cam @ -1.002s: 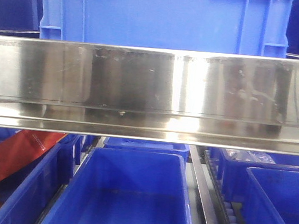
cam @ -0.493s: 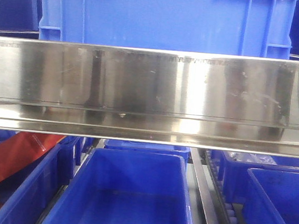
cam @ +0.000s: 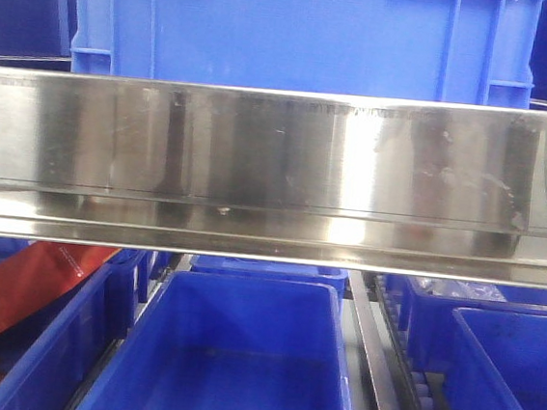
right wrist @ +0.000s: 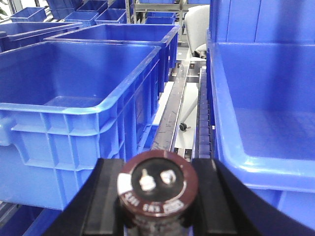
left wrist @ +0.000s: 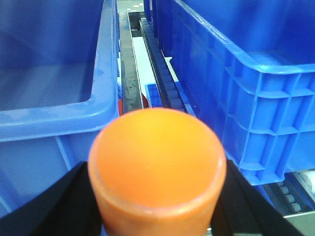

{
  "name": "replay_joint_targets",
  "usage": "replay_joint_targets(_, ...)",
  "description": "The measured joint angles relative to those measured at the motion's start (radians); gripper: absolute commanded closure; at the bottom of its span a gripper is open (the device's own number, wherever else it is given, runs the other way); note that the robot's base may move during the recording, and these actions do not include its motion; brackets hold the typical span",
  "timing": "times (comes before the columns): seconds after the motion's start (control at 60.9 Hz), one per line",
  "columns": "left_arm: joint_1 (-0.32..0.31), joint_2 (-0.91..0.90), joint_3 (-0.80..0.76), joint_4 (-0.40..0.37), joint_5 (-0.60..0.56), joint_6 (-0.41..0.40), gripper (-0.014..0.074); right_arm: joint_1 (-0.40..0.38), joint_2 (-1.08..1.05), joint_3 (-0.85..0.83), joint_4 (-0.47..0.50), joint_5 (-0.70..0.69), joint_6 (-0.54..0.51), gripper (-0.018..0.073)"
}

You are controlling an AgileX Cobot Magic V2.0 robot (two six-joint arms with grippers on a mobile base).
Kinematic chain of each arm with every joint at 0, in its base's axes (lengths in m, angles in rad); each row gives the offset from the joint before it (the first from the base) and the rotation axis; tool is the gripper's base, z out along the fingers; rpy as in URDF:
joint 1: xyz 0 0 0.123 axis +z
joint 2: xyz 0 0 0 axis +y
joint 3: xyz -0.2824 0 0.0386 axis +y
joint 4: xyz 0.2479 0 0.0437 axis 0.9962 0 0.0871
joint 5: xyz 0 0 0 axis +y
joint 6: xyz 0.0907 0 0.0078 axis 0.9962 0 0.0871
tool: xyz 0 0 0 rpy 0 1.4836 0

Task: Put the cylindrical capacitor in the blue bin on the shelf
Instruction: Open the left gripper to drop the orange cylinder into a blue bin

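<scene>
– Dark cylindrical capacitor [right wrist: 158, 189], terminals up, sits clamped in our right gripper [right wrist: 158, 209], facing the gap between blue plastic bins [right wrist: 74, 105].
– Then we lift it over a rim before letting go. Our left gripper [left wrist: 156, 206] grips an orange round-topped cylinder [left wrist: 156, 157]. The shiny steel shelf rail [cam: 277, 167] spans above the bins; room looks tight.

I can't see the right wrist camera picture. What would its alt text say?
A dark cylindrical capacitor with two silvery terminals on top sits clamped between the right gripper's black fingers. Beyond it stand an open left blue bin and right blue bin, a metal rail running between them.
</scene>
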Motion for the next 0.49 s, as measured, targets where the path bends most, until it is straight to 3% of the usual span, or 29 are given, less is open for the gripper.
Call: replay_joint_targets(0.493, 0.0, 0.0, 0.0, 0.0, 0.0, 0.0, 0.0707, 0.0, 0.0, 0.0, 0.0, 0.0, 0.0, 0.0708)
